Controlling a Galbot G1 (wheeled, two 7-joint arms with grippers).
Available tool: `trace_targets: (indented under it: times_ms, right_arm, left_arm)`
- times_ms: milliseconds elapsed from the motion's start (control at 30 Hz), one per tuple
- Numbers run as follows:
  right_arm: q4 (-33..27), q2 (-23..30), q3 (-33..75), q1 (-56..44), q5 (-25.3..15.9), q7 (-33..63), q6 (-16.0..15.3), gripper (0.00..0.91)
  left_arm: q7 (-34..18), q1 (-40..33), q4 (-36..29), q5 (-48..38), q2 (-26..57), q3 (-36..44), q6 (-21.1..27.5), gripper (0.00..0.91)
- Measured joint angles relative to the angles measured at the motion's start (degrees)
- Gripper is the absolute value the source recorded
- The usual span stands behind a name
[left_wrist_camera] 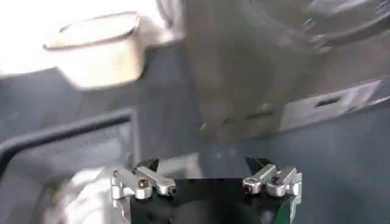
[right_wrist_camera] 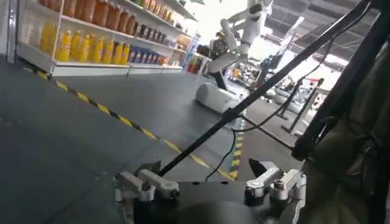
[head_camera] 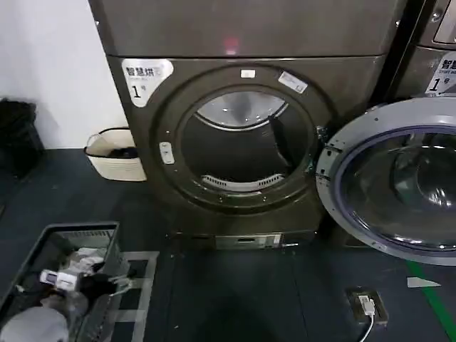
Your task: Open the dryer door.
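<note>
Dryer door (head_camera: 399,182) stands swung wide open at 3 o'clock in the head view – grey inner face and dark bulging glass face the camera, hinged at the right of the round drum opening (head_camera: 239,142). Dryer front (head_camera: 342,78) carries a white label (head_camera: 146,78) at 10 o'clock of the opening, Chinese characters over a large "1"; a second "1" label (head_camera: 442,75) sits on the neighbouring machine. Cream basket (head_camera: 117,153) at 9 o'clock, dark crate (head_camera: 71,235) with clothes at 7 o'clock on the floor. Left tool (left_wrist_camera: 206,182) hangs low near the dryer's base, fingers spread apart, nothing held. Right tool (right_wrist_camera: 210,185) points away toward store shelves – fingers spread, empty.
</note>
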Motion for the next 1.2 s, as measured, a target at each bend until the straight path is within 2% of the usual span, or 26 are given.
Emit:
trace_targets:
  times_ms: [200, 333, 633, 800, 967, 1200]
  right_arm:
    - [0.03, 0.04, -0.59, 0.45, -0.1, -0.09, -0.06, 0.907]
    - [0.01, -0.28, -0.99, 0.73, -0.22, -0.19, -0.39, 0.907]
    - [-0.28, -0.45, -1.31, 0.96, -0.4, -0.52, -0.44, 0.907]
    - [-0.2, -0.55, -1.36, 1.0, -0.42, -0.58, -0.4, 0.907]
    - [0.12, -0.49, -1.47, 1.09, -0.49, -0.59, -0.44, 0.907]
    - [0.25, -0.42, -1.79, 1.44, -1.74, -0.04, -1.55, 0.907]
  left_arm:
    - [-5.13, 2.1, -1.06, -8.97, -2.64, -7.91, 11.4, 0.907]
    - [-6.48, 2.73, -0.17, -12.74, -3.23, -12.98, 19.37, 0.907]
    - [-10.74, 4.77, 4.57, -23.1, -3.71, -22.53, 19.4, 0.907]
    - [-15.44, 6.6, 7.42, -30.75, -3.11, -26.24, 19.39, 0.907]
    - [-15.99, 8.21, 10.72, -33.38, -2.64, -27.96, 19.38, 0.907]
    - [-16.08, 8.96, 11.65, -34.18, -2.75, -28.06, 19.35, 0.907]
